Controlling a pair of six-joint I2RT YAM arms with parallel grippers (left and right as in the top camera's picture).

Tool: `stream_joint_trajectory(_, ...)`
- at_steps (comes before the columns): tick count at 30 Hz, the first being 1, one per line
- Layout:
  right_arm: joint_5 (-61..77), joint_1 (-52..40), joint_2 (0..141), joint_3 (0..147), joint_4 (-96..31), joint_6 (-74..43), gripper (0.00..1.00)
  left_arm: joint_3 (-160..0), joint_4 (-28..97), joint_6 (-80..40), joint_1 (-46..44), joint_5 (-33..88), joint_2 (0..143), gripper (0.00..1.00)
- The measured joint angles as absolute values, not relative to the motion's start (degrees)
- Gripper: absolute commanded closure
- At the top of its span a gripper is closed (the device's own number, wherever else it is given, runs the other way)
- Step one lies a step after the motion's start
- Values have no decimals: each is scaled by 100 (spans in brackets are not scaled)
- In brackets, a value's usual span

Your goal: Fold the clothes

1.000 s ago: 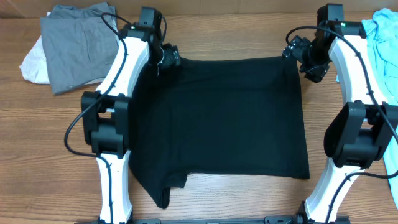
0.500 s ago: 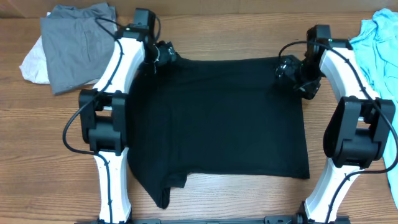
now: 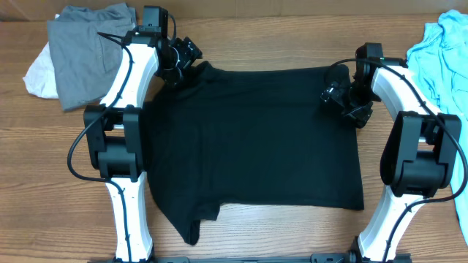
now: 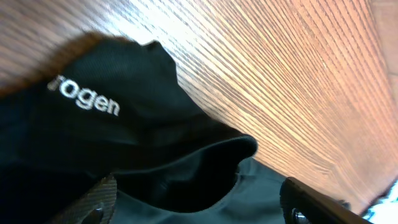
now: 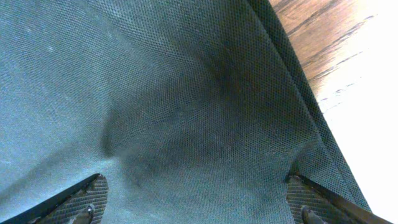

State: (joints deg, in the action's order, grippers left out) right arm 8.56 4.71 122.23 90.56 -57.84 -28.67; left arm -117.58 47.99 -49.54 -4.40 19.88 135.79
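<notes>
The black shirt [image 3: 256, 139] lies spread flat in the middle of the wooden table [image 3: 256, 36]. At its far-left corner the left gripper [image 3: 181, 60] has its jaws spread wide around a raised fold. At the far-right edge the right gripper [image 3: 338, 96] has its jaws spread over flat fabric. A grey garment [image 3: 91, 51] and a white garment [image 3: 38, 74] lie far left, and a light blue garment [image 3: 444, 55] lies far right.

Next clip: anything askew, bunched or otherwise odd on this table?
The black shirt lies mostly flat, but its sleeve at the near left corner is twisted and bunched, and the far left corner under the open left hand is rumpled into a raised fold. Nothing looks spilled or damaged.
</notes>
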Motion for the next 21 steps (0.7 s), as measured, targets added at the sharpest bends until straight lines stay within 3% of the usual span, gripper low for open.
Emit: stream_joint_trajectory(21, 858, 471, 12223, 9052, -5813, -2849, 4, -11758, 5015, -6324, -537, 1785, 13710, 21)
